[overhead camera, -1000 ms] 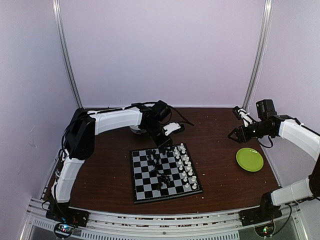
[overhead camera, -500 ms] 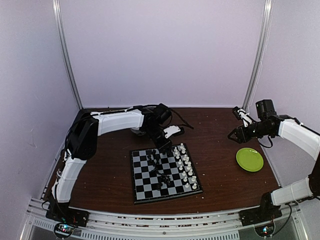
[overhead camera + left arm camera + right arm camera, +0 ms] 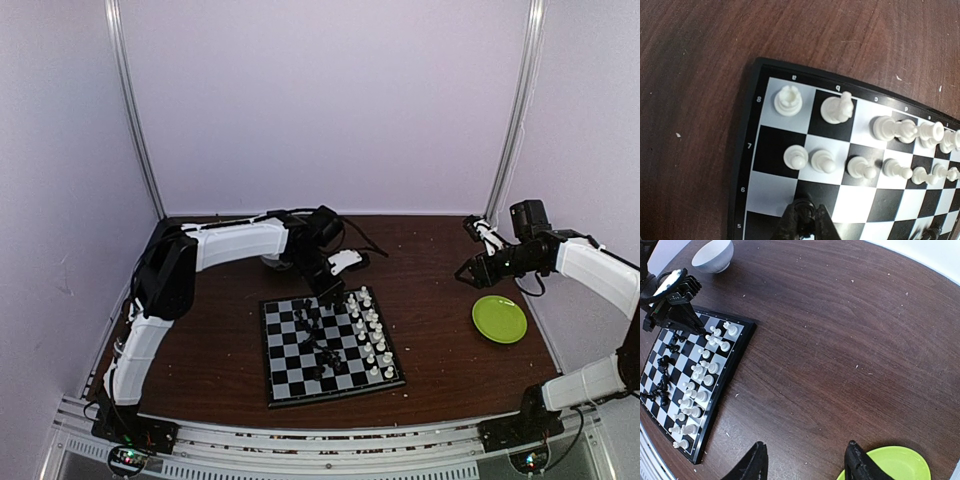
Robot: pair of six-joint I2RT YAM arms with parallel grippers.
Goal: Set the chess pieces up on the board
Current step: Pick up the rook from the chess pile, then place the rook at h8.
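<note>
The board (image 3: 267, 352) lies at the table's middle. White chess pieces (image 3: 372, 338) stand in two rows along its right side. Black chess pieces (image 3: 325, 345) are scattered, some lying down, over its middle. My left gripper (image 3: 329, 292) hangs low over the board's far edge. In the left wrist view its fingers (image 3: 790, 225) are pinched on a small black piece (image 3: 805, 220) over a dark square just behind the white pawns (image 3: 796, 156). My right gripper (image 3: 806, 445) is open and empty above bare table, between the board's edge (image 3: 720, 405) and the green plate.
A green plate (image 3: 499, 319) sits on the right side of the table, under my right gripper's outer finger (image 3: 856, 462). A white bowl (image 3: 713, 255) stands beyond the board's far corner. Pale crumbs dot the brown table (image 3: 840, 340).
The left gripper's jaws have closed in over the board's far edge, its wrist shifting slightly. The right arm has hardly moved.
</note>
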